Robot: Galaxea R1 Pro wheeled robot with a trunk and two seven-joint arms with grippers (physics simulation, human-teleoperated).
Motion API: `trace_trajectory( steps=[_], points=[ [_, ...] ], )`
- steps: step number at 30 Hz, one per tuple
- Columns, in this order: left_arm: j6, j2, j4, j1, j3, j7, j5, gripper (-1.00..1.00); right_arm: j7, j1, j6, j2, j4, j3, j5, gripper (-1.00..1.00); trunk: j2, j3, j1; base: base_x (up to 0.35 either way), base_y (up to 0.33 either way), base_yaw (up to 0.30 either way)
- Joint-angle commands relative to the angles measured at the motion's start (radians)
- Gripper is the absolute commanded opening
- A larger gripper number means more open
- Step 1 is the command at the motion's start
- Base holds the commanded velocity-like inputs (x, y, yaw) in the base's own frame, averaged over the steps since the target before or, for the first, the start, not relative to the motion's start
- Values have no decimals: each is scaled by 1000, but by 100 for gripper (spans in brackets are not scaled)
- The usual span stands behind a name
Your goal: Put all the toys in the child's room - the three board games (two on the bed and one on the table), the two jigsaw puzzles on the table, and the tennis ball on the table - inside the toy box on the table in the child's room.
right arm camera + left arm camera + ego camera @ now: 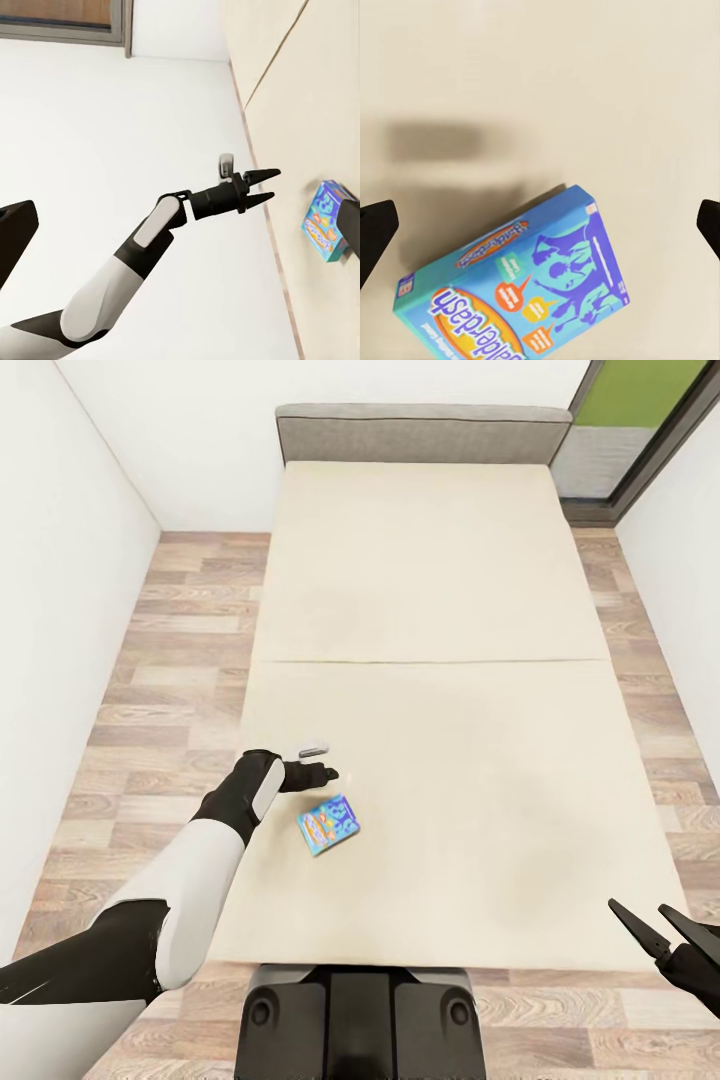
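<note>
Bed (430, 610) bare around blue board game (329, 825) | left hand (326, 770) released just above | right hand (660, 925) released, apart

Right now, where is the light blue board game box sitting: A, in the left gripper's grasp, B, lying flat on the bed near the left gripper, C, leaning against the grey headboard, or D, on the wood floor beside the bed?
B: the light blue board game lies flat on the cream bed, with the left gripper open and hovering just beside it, not gripping it.
</note>
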Motion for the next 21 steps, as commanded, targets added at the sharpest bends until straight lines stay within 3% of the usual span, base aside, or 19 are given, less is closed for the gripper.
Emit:
trace_trajectory(
  steps=[1, 21],
  points=[
    [6, -1, -1, 0, 7, -1, 4, 100, 1, 0, 7, 0, 0, 0, -2, 100, -2, -3, 0, 0, 0, 0],
    [8, -1, -36, 0, -7, -7, 5, 100, 0, 0, 5, 0, 0, 0, -2, 100, -2, -36, 0, 0, 0, 0]
  ],
)
